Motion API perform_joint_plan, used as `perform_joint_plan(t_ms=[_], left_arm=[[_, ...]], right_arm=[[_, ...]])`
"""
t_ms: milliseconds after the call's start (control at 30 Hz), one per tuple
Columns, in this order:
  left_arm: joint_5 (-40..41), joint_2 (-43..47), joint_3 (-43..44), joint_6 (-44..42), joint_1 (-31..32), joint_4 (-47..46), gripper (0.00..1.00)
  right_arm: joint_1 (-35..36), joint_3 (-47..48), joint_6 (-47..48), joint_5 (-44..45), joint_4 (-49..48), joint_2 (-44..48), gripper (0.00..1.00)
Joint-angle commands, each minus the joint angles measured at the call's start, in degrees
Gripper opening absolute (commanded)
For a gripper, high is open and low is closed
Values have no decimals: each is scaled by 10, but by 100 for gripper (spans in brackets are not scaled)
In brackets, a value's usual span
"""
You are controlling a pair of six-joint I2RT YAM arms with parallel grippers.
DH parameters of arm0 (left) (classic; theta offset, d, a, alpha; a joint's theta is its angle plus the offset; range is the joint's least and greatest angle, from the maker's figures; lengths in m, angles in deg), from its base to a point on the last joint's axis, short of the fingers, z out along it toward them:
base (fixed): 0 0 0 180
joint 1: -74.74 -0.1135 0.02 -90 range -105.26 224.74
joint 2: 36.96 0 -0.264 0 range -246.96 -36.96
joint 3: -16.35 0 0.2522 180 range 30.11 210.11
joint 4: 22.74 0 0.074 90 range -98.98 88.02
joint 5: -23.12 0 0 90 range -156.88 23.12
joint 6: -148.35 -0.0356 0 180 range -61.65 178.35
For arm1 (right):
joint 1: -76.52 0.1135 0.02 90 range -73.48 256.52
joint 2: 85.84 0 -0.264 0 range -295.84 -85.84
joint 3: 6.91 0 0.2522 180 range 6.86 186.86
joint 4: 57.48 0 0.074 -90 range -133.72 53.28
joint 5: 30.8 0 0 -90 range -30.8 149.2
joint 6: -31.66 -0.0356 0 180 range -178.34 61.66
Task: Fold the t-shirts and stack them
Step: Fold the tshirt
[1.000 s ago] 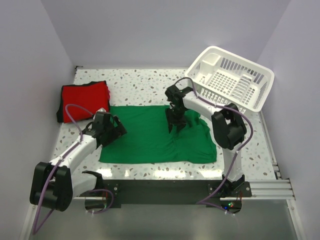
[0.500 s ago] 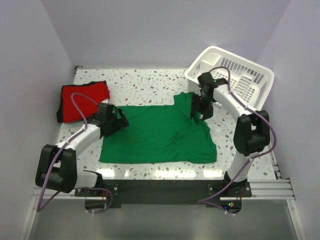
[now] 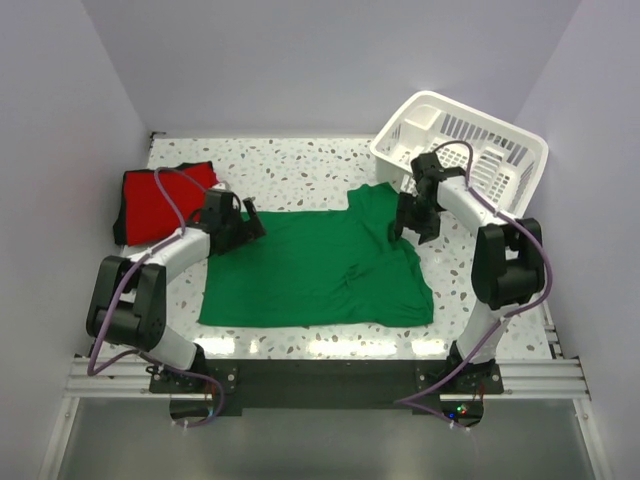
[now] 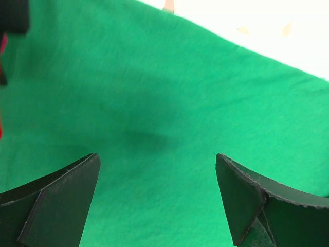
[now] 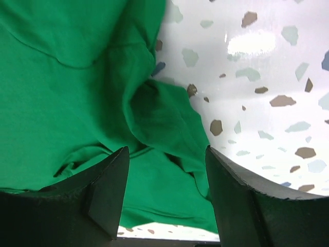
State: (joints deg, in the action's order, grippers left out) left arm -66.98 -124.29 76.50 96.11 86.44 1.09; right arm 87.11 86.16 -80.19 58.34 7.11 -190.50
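The green t-shirt [image 3: 320, 265] lies spread on the speckled table [image 3: 300, 170], rumpled along its right side, with a flap reaching up at the top right. The red t-shirt [image 3: 160, 200] sits folded at the back left. My left gripper [image 3: 250, 222] is open over the green shirt's upper left edge; the left wrist view shows green cloth [image 4: 154, 103] between its open fingers [image 4: 61, 200]. My right gripper [image 3: 408, 228] is open and empty over the shirt's right sleeve fold [image 5: 164, 118], with nothing held between its fingertips [image 5: 110, 190].
A white slatted basket [image 3: 470, 160] stands tilted at the back right, just behind my right arm. Walls close in the table on the left, back and right. A black rail [image 3: 320, 375] runs along the near edge.
My right gripper carried the shirt's right part from the middle out to the right, let go and is now open. My left gripper moved up and right along the shirt's left edge.
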Motion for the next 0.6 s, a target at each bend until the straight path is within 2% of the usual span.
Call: perform_joint_plan(t_ms=[0,400,567], left_arm=[[-11,-11,37,-20,2,-31,99],[-17,-93,91,-35,2,-46,99],[-20,-111,63,-32,0,-58,99]], right_arm=[[-7,10,-15,7,-57,-41,64],[-7,-38,-44,46,-112,-43,54],[-4,-50,-47,39,-110,-45,45]])
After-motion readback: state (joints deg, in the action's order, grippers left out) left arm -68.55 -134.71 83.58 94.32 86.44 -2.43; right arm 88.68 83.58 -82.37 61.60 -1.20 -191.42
